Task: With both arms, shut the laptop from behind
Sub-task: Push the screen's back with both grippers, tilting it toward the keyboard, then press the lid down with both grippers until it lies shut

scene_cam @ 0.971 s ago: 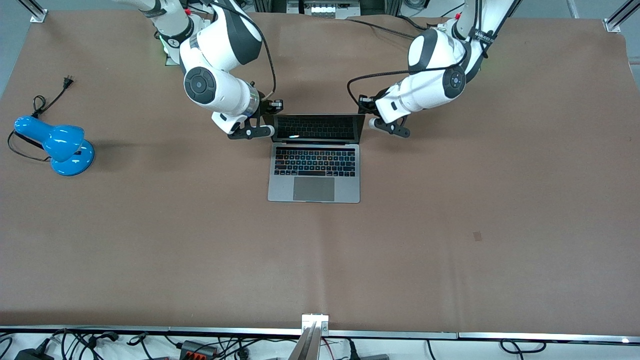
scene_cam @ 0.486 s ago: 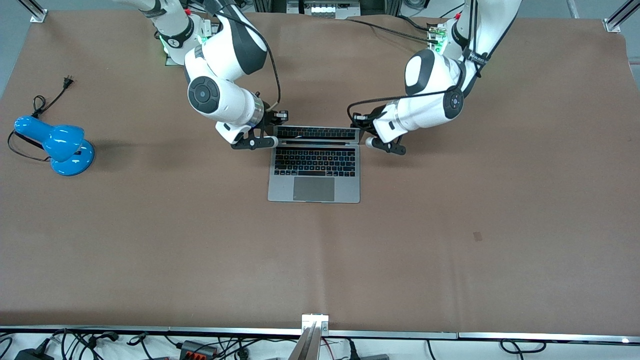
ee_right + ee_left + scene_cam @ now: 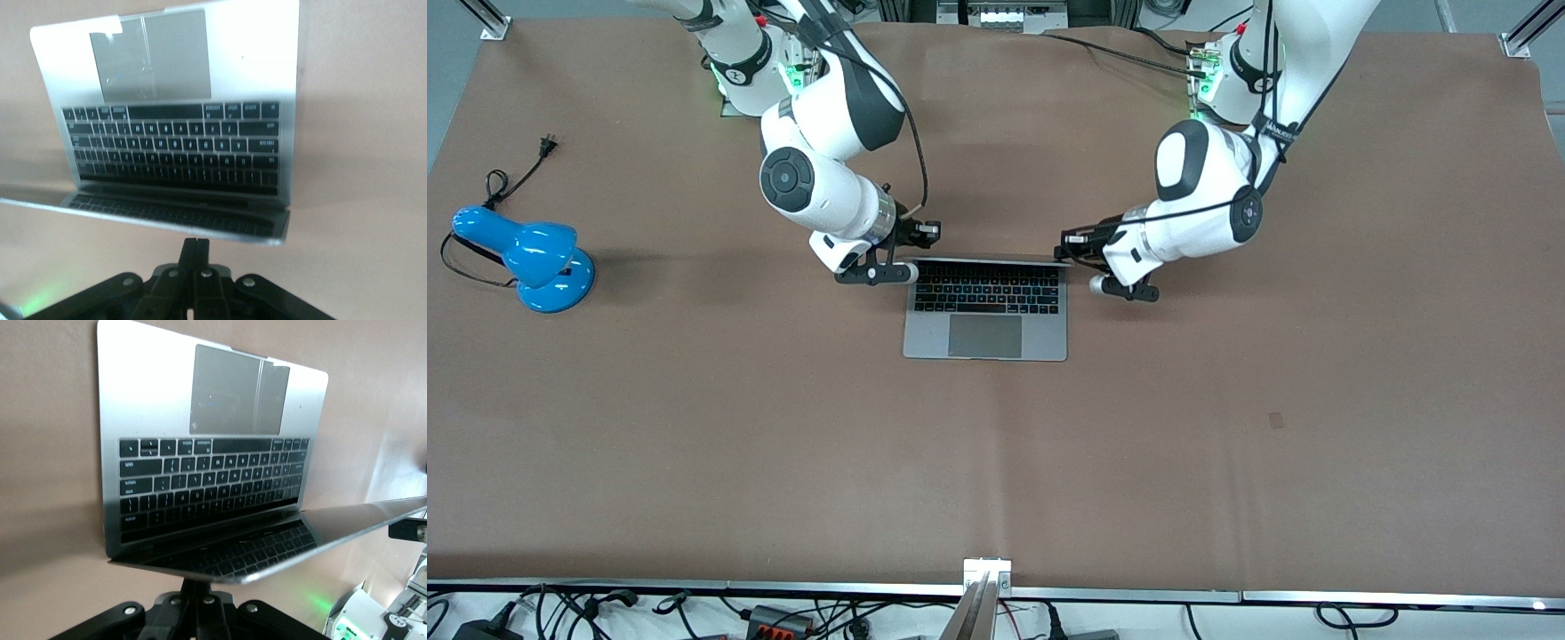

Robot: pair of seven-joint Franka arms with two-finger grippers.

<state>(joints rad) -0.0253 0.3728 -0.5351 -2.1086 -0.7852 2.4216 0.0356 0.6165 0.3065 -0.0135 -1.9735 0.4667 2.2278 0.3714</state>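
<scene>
While claws point(image 3: 914, 271) point(image 3: 1096, 283) flank it, laptop point(image 3: 987, 307) half-shut

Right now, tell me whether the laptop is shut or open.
Partly open. The laptop lid is tipped forward over the keyboard, whose keys and trackpad still show.

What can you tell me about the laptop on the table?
The laptop is slim, silver-grey and looks like metal. It has black keys, some glowing with colour, and a grey trackpad. It sits flat on the brown table, still open, with its lid tipped forward over the keyboard. The left hand and right hand are at the lid's two ends.
</scene>
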